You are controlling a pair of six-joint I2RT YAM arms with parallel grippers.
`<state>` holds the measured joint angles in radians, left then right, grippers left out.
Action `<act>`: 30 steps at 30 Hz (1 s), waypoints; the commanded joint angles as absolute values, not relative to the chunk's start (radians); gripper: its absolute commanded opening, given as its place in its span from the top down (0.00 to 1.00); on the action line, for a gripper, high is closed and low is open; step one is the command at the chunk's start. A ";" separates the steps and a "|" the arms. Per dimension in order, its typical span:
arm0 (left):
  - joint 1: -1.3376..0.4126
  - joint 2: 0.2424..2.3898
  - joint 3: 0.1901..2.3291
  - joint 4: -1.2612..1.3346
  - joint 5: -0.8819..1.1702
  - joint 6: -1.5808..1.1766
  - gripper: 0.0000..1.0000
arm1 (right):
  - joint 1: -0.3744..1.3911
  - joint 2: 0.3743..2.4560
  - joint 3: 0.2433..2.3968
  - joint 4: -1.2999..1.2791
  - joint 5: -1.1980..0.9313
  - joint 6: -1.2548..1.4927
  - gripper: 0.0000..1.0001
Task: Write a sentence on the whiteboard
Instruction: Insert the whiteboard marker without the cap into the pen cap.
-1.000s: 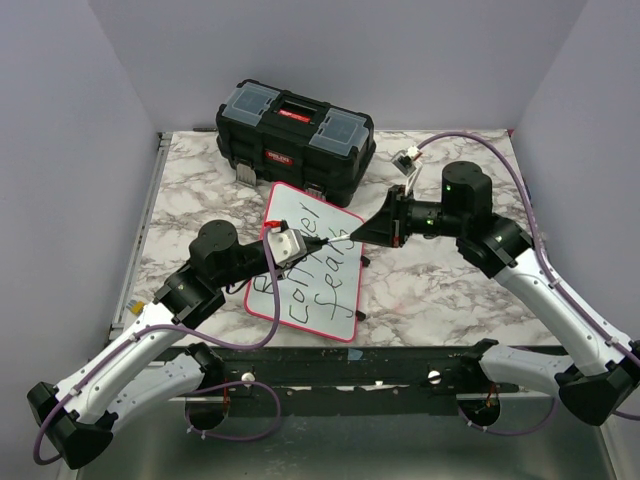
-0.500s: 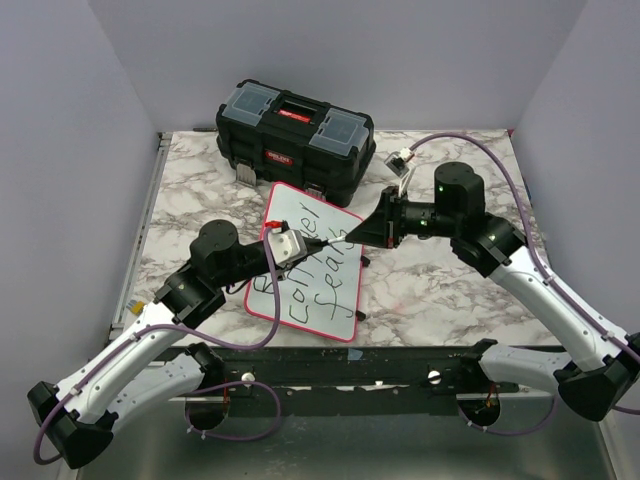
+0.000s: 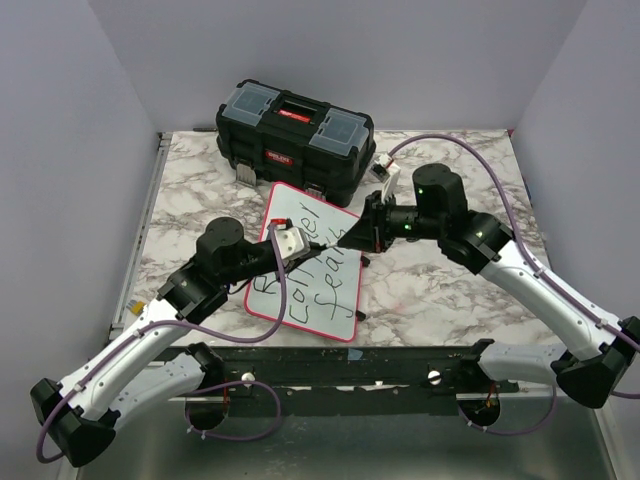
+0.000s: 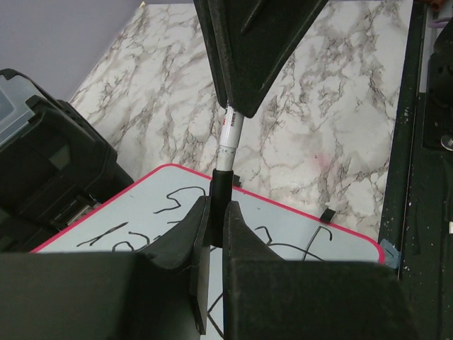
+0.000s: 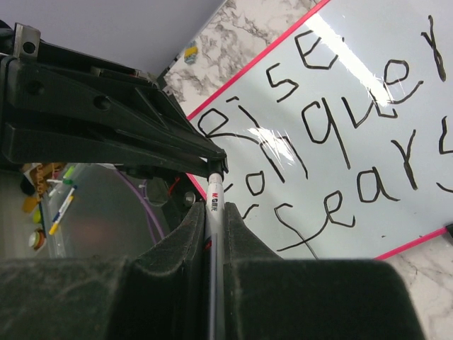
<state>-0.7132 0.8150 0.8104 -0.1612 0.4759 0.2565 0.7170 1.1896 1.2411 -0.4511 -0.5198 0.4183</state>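
Left jaws and right jaws both clamp the marker (image 4: 230,137) above the glossy, pink-rimmed whiteboard (image 3: 337,319) bearing a black sentence (image 5: 318,131).

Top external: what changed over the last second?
The right gripper moved left toward the left gripper, so less of the marker shows between them. No grasp or release seen. The left gripper, whiteboard, sentence and toolbox stayed put.
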 commanded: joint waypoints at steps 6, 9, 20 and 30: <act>-0.714 0.838 0.848 -0.118 0.540 0.206 1.00 | 0.889 1.274 1.317 -0.498 -0.378 0.344 0.99; -0.714 0.836 0.848 -0.117 0.553 0.203 1.00 | 0.894 1.285 1.315 -0.487 -0.370 0.344 0.99; -0.700 0.830 0.863 -0.102 0.709 0.146 1.00 | 0.914 1.298 1.267 -0.432 -0.434 0.289 0.99; -0.653 0.846 0.876 -0.037 0.920 0.052 1.00 | 0.979 1.351 1.249 -0.428 -0.436 0.190 0.99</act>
